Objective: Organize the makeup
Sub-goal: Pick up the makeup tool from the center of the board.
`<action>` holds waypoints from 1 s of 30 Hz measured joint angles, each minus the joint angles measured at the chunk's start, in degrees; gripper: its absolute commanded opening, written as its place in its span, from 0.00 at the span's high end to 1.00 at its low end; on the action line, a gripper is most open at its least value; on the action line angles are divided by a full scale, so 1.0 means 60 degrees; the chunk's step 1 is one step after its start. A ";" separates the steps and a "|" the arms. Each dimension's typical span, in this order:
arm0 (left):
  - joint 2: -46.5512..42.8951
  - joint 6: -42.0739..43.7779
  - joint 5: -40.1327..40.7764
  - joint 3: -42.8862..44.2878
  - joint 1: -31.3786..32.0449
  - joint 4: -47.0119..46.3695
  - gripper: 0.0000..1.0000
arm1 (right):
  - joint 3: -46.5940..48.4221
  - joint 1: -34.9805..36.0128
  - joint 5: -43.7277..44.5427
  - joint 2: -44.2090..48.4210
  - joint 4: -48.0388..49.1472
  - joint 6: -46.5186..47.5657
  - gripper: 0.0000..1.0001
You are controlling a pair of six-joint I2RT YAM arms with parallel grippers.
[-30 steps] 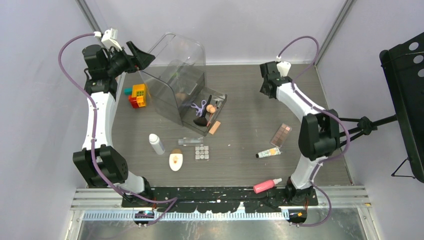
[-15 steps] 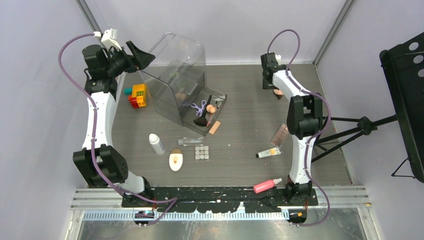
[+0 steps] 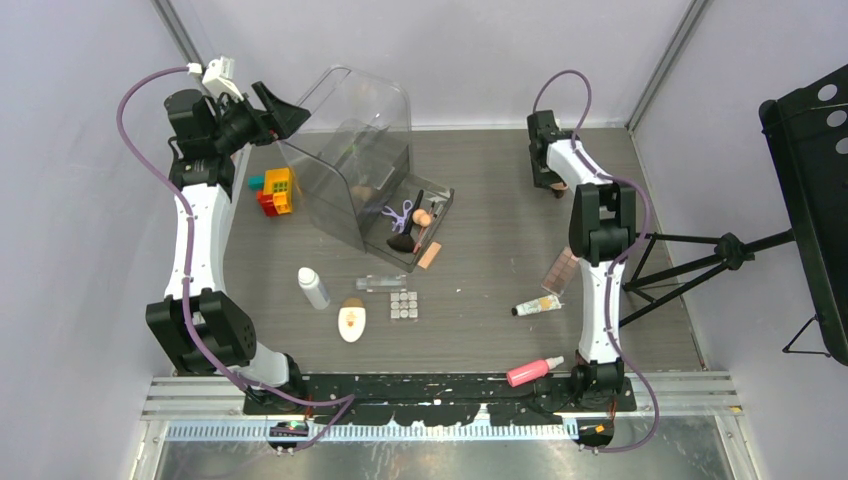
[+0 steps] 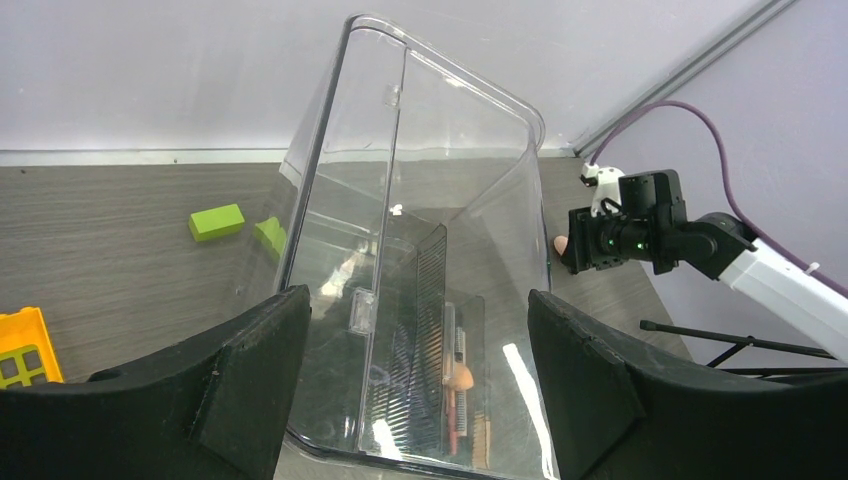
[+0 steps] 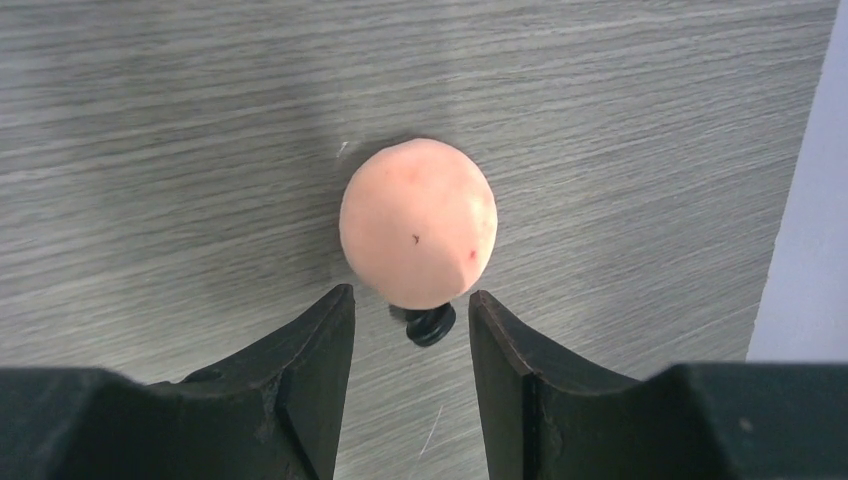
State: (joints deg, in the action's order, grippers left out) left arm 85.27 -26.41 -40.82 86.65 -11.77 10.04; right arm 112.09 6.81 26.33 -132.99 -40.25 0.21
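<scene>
A peach sponge [image 5: 418,222] on a small black base sits on the table at the far right. My right gripper [image 5: 410,295] is open, its fingertips either side of the sponge's near edge, not touching it; it also shows in the top view [image 3: 553,182]. My left gripper [image 3: 285,112] is open and empty, held above the back of the clear case [image 3: 350,150]. On the table lie a white bottle [image 3: 313,288], a clear bottle [image 3: 381,284], a square-pan palette [image 3: 404,305], a white oval compact [image 3: 351,320], a cream tube [image 3: 537,305] and a pink bottle [image 3: 534,371].
The case's open drawer [image 3: 440,205] holds another peach sponge [image 3: 422,216] and a black brush [image 3: 400,243]. Toy bricks [image 3: 275,190] lie left of the case. A brown palette [image 3: 562,269] lies by the right arm. A black tripod [image 3: 735,245] stands at the right.
My right arm has straightened and its wrist has swung over the far peach sponge, bringing the open jaws up to it. The left arm has not moved.
</scene>
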 measured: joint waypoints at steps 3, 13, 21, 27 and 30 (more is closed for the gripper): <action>0.0000 0.0000 -0.0004 0.0000 0.0000 -0.0004 0.18 | 0.0251 -0.0055 -0.0015 -0.0375 -0.0160 0.0175 0.50; 0.0000 -0.0011 -0.0069 -0.0004 -0.0062 -0.0004 0.18 | 0.0696 -0.0066 -0.0076 -0.0718 -0.0317 0.0459 0.71; 0.0000 -0.0033 -0.0102 -0.0004 -0.0091 0.0000 0.18 | 0.0798 -0.0066 -0.0102 -0.0776 -0.0386 0.0433 0.81; 0.0000 -0.0033 -0.0146 -0.0004 -0.0113 0.0000 0.18 | 0.1501 -0.0036 -0.0197 -0.0739 -0.0794 0.0248 0.82; 0.0000 -0.0036 -0.0153 -0.0007 -0.0120 -0.0004 0.18 | 0.1588 0.0025 -0.0426 -0.0397 -0.0878 -0.0007 0.81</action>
State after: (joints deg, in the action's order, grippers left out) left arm 85.27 -26.63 -41.74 86.61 -12.49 10.02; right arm 121.62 6.96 23.77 -135.37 -45.52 0.16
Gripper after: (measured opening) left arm 0.818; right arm 0.187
